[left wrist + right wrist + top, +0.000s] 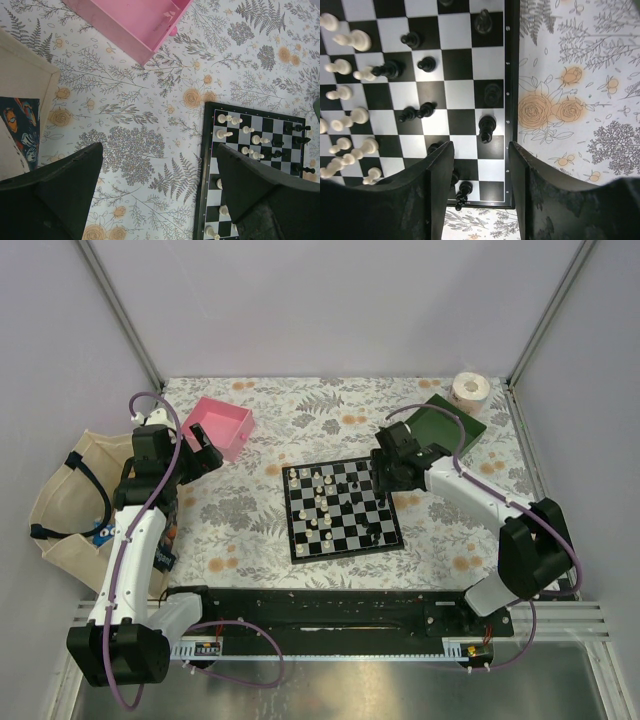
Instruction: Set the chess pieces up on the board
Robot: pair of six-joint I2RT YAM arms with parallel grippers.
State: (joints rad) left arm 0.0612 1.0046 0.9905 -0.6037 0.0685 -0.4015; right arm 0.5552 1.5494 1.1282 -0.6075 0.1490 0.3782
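R jaws open, empty, over board [457, 30] near its edge. Black piece [486, 129] stands just ahead of the gap, untouched. More black pcs [426, 63] scattered beyond, white pcs [350, 40] bunched to the left. L jaws wide open, empty, over desk [150, 100] beside board. Farther: pink tray [218, 426], green tray [455, 430], tape roll [469, 390].

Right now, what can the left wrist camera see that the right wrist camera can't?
Only the left wrist view shows the pink tray, a cream bag and the left gripper, its jaws wide open. Only the right wrist view shows the right gripper, its jaws open near a black piece by the board's edge. Both show the board, chess pieces on it, and the flowery table cover.
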